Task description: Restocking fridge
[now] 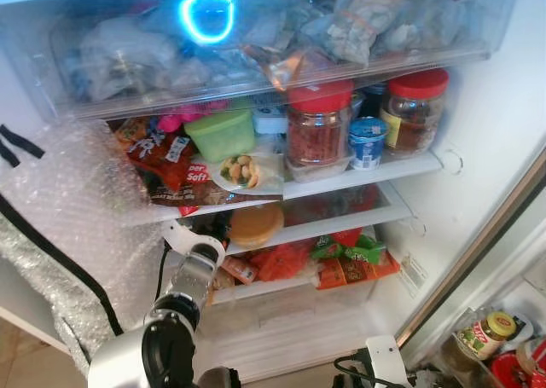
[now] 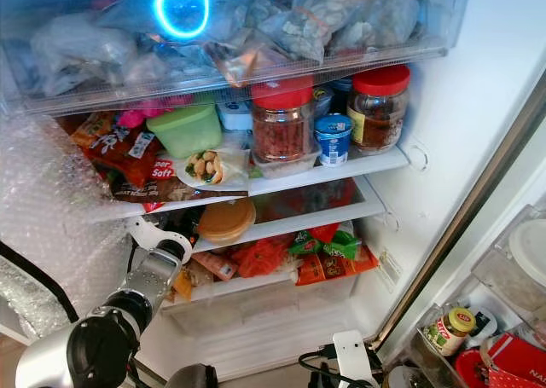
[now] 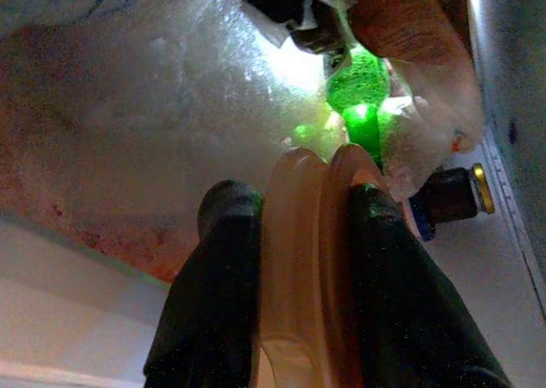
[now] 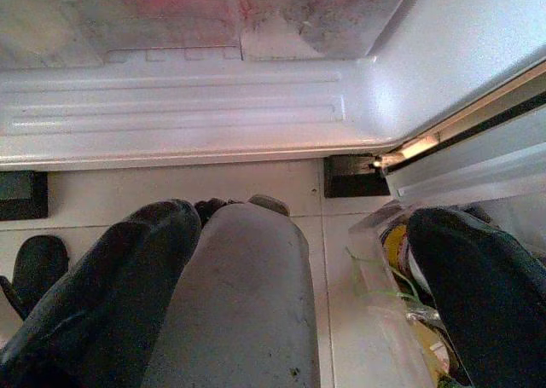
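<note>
While my right gripper (image 4: 299, 303) hangs low near the floor by the fridge's base, its fingers (image 4: 111, 294) spread wide apart and holding nothing, my left gripper (image 3: 299, 260) reaches into the open fridge. Seen from the left wrist, those fingers (image 3: 213, 303) are closed on the edge of a round tan container with lid (image 3: 303, 260), pinching it from both sides; that close view also reveals a small dark bottle with a gold cap (image 3: 452, 196) and something bright green glowing behind. From the head, the container (image 1: 255, 224) sits on the middle shelf (image 1: 341, 222), flat and disc-like, amber-brown. Below it, an open shelf (image 1: 290, 298) holds orange and red packets (image 1: 341, 264). On the shelf above stand two red-lidded jars (image 1: 319, 124) of reddish-brown food, a small blue-and-white tub (image 1: 368, 141), a green lidded box (image 1: 221, 132) and snack bags (image 1: 166, 162). Topmost, a clear bin (image 1: 281, 38) is crammed with plastic-wrapped bundles.
</note>
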`<state>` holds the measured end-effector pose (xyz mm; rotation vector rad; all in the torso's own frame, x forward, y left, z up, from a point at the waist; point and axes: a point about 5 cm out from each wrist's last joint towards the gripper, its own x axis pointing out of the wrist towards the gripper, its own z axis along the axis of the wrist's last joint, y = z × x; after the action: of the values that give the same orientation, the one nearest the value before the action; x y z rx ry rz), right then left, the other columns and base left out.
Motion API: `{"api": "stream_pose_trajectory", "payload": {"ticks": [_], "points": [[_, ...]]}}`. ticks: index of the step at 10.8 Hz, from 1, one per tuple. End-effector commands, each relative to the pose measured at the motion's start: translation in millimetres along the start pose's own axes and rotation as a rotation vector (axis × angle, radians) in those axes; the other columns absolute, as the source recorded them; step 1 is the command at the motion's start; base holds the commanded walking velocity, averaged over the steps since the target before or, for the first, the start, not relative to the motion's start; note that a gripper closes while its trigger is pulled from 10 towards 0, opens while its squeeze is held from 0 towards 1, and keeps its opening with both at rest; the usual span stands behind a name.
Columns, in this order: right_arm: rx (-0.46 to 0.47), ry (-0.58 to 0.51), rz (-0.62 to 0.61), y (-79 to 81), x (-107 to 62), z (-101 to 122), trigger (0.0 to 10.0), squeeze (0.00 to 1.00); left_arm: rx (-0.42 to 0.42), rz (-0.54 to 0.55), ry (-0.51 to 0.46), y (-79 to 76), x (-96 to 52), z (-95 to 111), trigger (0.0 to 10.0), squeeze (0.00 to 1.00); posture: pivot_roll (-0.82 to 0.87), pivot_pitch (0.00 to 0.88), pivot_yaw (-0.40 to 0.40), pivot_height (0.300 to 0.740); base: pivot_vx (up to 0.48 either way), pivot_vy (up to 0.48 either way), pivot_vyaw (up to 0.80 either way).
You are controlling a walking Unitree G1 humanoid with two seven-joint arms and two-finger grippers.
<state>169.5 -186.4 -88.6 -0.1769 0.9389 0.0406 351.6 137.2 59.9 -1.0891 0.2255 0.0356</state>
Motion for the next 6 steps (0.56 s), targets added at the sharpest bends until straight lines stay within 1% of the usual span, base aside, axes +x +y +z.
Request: {"api": "stream_pose_trajectory", "payload": {"ticks": [1,3,4,5,6], "points": [[0.005,0.072,0.015,5.2,-4.0,-19.1,10.0,0.0,-0.01,0.016,-0.032,-3.7,2.5,4.9,10.0,0.0,-0.11,0.0,0.075,0.638,0.0,0.0,0.0],[0.009,0.073,0.014,6.6,-4.2,-20.1,10.0,0.0,-0.006,0.044,-0.063,-6.8,4.8,9.8,10.0,0.0,-0.11,0.0,0.076,0.638,0.0,0.0,0.0],[0.01,0.074,0.017,9.0,-4.6,-21.3,10.0,0.0,-0.007,0.079,-0.082,-5.2,5.0,13.8,10.0,0.0,-0.11,0.0,0.078,0.638,0.0,0.0,0.0],[0.008,0.074,0.02,9.8,-4.7,-21.7,10.0,0.0,-0.022,0.098,-0.093,-3.1,4.5,15.1,10.0,0.0,-0.11,0.0,0.078,0.638,0.0,0.0,0.0],[0.008,0.073,0.021,9.8,-4.8,-21.8,10.0,0.0,-0.072,0.159,-0.127,4.1,2.4,19.5,10.0,0.0,-0.11,0.0,0.078,0.638,0.0,0.0,0.0]]}}
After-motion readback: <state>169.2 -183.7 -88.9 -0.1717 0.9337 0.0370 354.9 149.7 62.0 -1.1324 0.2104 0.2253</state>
